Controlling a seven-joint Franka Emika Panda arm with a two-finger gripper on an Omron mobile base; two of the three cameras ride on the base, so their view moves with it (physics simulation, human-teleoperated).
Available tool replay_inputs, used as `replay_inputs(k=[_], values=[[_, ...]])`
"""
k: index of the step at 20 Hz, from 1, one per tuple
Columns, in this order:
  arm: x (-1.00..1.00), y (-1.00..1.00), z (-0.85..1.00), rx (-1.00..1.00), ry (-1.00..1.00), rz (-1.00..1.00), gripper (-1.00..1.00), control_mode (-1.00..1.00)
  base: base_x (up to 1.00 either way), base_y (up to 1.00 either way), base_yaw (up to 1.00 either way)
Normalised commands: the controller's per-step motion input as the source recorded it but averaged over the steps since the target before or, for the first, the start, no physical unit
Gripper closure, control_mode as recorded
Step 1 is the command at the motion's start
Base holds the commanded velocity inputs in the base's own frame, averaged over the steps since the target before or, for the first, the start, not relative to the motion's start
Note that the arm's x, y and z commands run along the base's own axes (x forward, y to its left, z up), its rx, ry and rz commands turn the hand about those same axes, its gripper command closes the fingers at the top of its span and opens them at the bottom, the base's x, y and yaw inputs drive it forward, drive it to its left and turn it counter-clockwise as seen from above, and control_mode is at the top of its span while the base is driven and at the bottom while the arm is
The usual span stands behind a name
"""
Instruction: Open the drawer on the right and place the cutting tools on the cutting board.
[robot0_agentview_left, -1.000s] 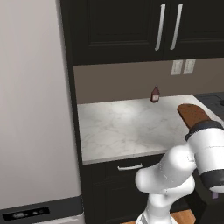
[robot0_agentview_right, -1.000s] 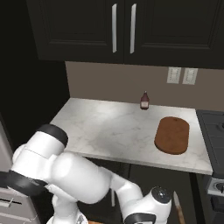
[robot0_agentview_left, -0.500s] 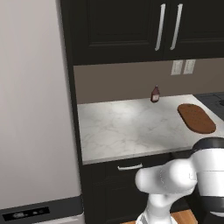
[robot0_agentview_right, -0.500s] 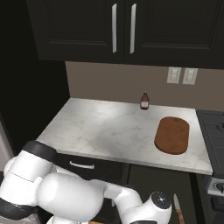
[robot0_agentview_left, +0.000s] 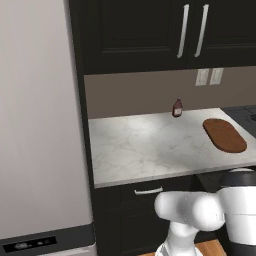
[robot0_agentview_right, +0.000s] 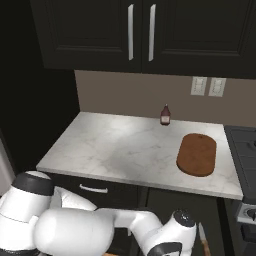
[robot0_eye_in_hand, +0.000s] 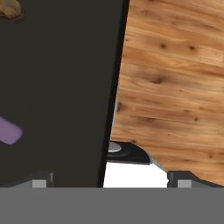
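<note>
The arm was folded down low in front of the cabinets, hand below counter height. From the hand camera, a dark interior filled the left side, with a purple end of the cutting tools lying in it at the left edge. That looked to me like the inside of the opened drawer, its front edge running down the middle of the view with wooden floor to the right, though I could not be sure. The gripper had its two tips set wide apart at the bottom of that view, nothing between them: released.

Judged progress: drawer apparently open, tools not yet picked up, nothing yet on the cutting board. Grasp, lift and placement all remained.

The board lay bare on the right part of the white marbled counter, well apart from a small dark red bottle standing by the back wall. Black upper cabinets with long silver handles hung above; a pale refrigerator stood at the left.
</note>
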Motion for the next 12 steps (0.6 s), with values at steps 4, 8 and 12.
replay_inputs(k=[4, 8, 12], values=[[0.00, 0.01, 0.26, -0.01, 0.14, 0.00, -1.00, -1.00, 0.00, 0.00, 0.00], [0.00, 0.00, 0.26, -0.01, 0.05, 0.00, -1.00, -1.00, 0.00, 0.00, 0.00], [0.00, 0.00, 0.31, -0.01, 0.00, 0.00, -1.00, -1.00, 0.00, 0.00, 0.00]])
